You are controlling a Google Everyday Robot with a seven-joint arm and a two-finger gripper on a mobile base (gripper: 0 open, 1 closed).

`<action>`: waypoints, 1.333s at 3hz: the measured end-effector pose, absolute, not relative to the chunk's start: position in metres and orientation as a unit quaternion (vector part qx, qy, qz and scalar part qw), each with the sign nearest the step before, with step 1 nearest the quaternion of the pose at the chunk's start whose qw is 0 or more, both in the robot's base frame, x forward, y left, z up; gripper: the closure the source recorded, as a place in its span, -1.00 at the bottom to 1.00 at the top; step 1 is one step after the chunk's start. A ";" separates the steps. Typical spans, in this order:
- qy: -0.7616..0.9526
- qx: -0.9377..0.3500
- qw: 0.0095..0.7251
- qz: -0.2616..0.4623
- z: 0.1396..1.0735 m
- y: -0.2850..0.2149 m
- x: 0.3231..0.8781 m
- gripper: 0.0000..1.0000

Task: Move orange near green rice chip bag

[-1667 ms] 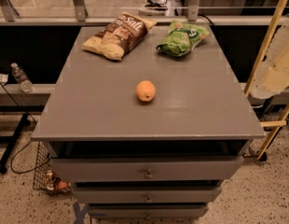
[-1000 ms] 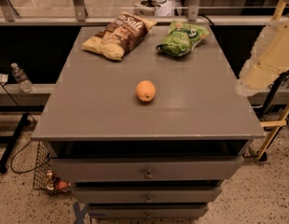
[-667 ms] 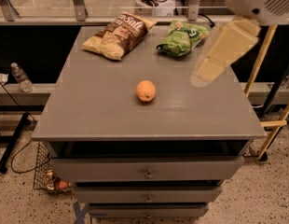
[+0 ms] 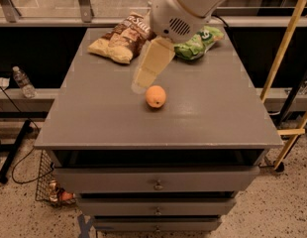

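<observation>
- One camera view: my gripper (image 4: 140,83) hangs over the grey table (image 4: 218,118), its tip just up-left of the orange (image 4: 156,96); touching or not, I cannot tell.
- Gripper apart or together? I cannot tell from here.
- Orange sits mid-table, well apart from the green rice chip bag (image 4: 199,42) at the back right.
- Tan chip bag (image 4: 119,38) lies back left.

The orange (image 4: 156,96) lies mid-way on the tabletop (image 4: 213,113), the end effector (image 4: 139,86) just left of it. The rice chip bag (image 4: 195,42) lies far right, another bag (image 4: 121,38) far left.
</observation>
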State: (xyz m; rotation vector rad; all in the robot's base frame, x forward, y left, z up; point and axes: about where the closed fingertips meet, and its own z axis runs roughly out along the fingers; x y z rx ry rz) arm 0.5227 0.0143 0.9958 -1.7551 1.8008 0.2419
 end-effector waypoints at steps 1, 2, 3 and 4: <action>0.700 -0.657 0.258 0.111 0.948 0.036 0.543 -1.00; 0.720 -0.635 0.235 0.154 0.905 0.033 0.556 -1.00; 0.737 -0.610 0.222 0.187 0.877 0.019 0.558 -1.00; 0.745 -0.598 0.216 0.204 0.861 0.012 0.559 -1.00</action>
